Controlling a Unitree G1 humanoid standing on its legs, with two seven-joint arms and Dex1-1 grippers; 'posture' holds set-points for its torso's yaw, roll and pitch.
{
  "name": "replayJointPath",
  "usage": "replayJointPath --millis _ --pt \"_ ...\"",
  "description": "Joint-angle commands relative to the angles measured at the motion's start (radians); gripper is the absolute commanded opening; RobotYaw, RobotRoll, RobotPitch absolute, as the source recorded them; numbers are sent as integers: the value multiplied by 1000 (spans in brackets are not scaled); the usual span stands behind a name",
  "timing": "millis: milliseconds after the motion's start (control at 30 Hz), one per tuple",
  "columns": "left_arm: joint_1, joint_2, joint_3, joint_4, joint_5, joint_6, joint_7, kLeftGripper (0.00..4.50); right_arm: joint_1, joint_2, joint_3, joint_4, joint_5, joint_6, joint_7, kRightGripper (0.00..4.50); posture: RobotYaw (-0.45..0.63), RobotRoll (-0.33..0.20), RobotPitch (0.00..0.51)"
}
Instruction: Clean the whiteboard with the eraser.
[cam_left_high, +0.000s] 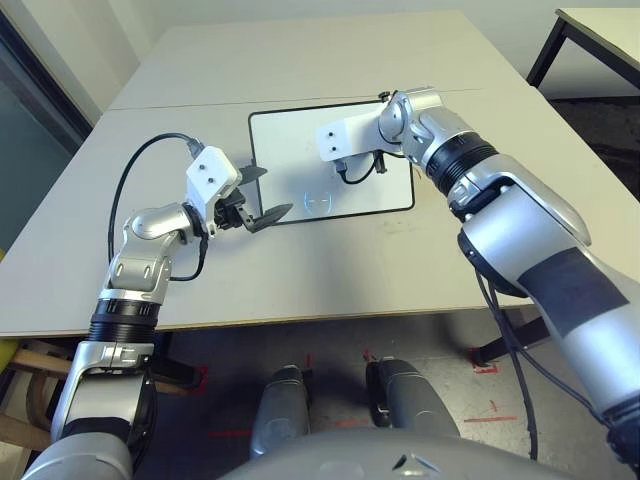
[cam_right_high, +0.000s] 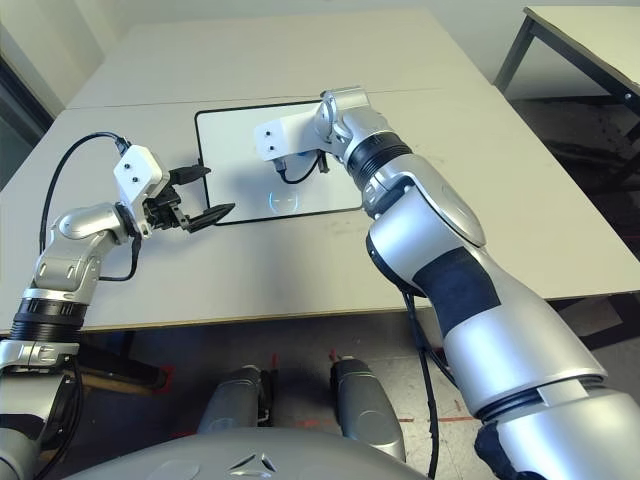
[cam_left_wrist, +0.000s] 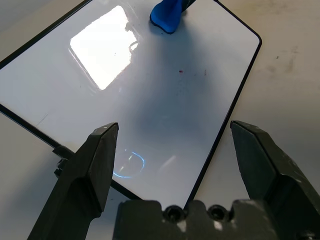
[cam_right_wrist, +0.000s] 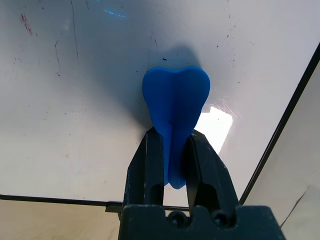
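Whiteboard (cam_left_high: 300, 160) lies flat mid-desk (cam_left_high: 330, 270), black frame, surface mostly white; a few faint red specks near one corner in the right wrist view. Right gripper (cam_right_wrist: 172, 165) over the board's far right part, fingers (cam_right_wrist: 150, 170) closed tight on the eraser (cam_right_wrist: 175, 120), whose broad blue end is at the board surface; contact likely, not certain. Left gripper (cam_left_high: 258, 198) at the board's near left edge, fingers (cam_left_wrist: 95, 165) spread wide, holding nothing, tips over the frame. Black cable loops from the left wrist.
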Motion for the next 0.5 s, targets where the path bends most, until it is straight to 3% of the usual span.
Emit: replayJointPath --millis 33,500 --pt "3 -2 4 -15 -2 8 3 4500 11 -33 12 19 -19 3 -1 394 -20 0 75" --pt "-17 -3 0 7 1 2 -4 4500 0 -117 25 30 -27 4 1 394 -40 0 64"
